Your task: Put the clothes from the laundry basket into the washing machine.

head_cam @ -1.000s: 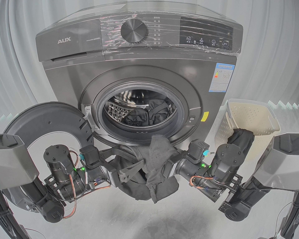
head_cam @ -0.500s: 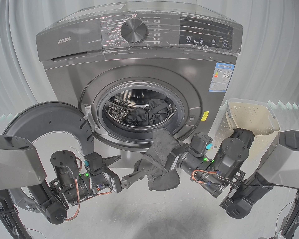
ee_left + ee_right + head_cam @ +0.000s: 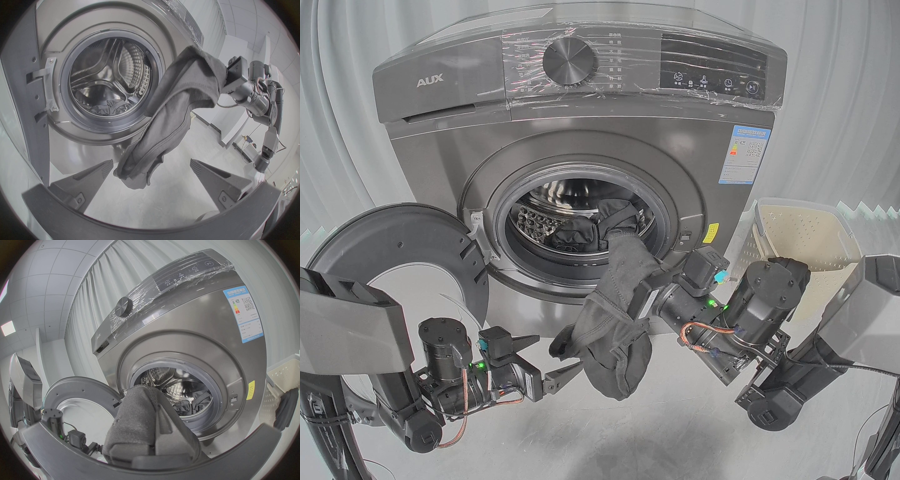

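Right gripper (image 3: 642,295) pinches a grey garment (image 3: 612,325) at 5 o'clock of the washing machine's (image 3: 581,137) open drum mouth; dark clothes (image 3: 594,230) lie inside. Left gripper (image 3: 545,360), at 7 o'clock, is spread and empty. Laundry basket (image 3: 806,228), at 3 o'clock, holds a dark garment (image 3: 286,408) over its rim, plainest in the right wrist view.

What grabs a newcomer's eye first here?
A dark grey cloth garment hangs from the right gripper just before the open mouth of the grey metal front-loading washing machine, whose steel drum already holds dark clothes. Beside its lower end the left gripper sits with fingers open; another dark garment droops over the rim of the cream plastic laundry basket.
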Motion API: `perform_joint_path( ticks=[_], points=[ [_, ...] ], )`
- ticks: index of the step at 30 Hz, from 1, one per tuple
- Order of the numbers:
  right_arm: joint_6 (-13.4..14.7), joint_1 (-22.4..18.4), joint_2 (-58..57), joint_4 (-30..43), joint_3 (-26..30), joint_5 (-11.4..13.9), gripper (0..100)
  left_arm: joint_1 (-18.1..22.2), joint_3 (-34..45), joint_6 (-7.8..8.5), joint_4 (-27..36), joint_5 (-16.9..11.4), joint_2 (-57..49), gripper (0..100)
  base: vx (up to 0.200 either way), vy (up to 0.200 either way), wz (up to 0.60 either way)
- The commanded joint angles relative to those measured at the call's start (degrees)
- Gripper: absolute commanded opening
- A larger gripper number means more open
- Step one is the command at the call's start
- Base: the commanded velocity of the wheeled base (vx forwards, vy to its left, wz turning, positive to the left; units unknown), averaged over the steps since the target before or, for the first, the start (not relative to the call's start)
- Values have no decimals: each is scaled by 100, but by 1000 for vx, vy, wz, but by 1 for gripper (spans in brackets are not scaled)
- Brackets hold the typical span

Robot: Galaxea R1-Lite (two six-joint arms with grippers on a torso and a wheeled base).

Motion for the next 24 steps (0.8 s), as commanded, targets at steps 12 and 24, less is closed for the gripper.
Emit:
perform_joint_path(
  ticks=[12, 24],
  points=[
    [-1, -3, -206, -1, -27, -8, 0, 116, -222, 175, -1, -1, 751, 100, 0, 0, 0],
    [-1, 32, -189, -1, -88, -16, 0, 54, -301, 201, -1, -36, 1050, 100, 0, 0, 0]
  ],
)
